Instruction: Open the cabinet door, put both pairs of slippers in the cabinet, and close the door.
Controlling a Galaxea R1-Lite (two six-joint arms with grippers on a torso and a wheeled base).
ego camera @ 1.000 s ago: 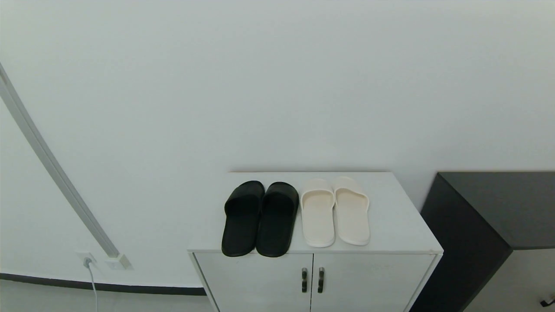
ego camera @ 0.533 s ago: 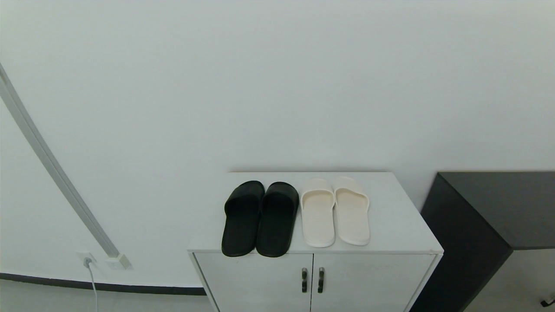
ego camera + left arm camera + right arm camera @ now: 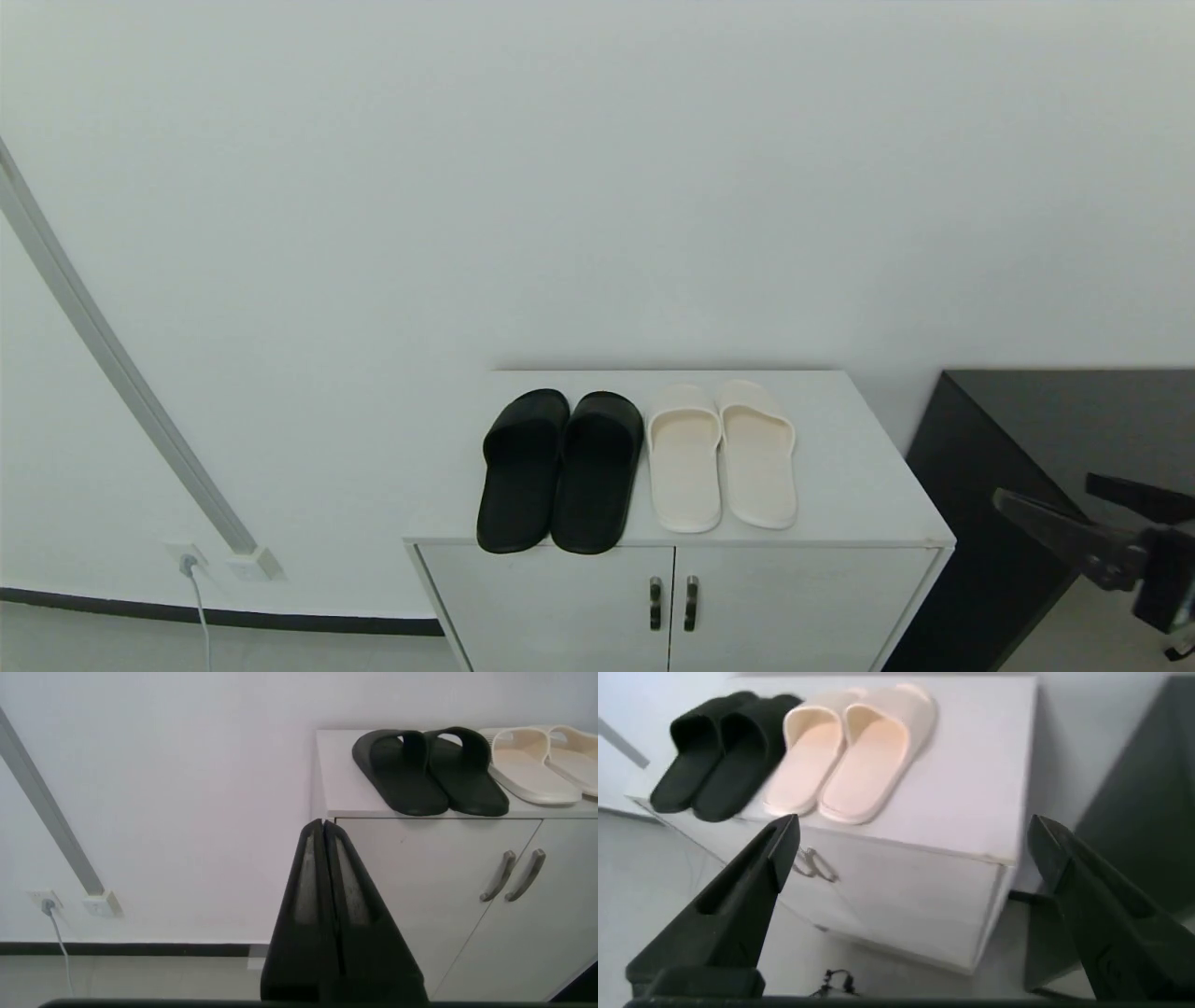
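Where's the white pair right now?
Head view: the white pair lies on the cabinet top, right of centre, directly beside the black pair, above the shut right door.

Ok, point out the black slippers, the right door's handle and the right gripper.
black slippers (image 3: 560,471), head view, where the pair meets
right door's handle (image 3: 691,603), head view, mid-bar
right gripper (image 3: 1044,487), head view, midway between fingertips

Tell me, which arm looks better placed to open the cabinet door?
Right, probably: the right end effector is open beside the cabinet, while the left end effector is shut and would have to open first.
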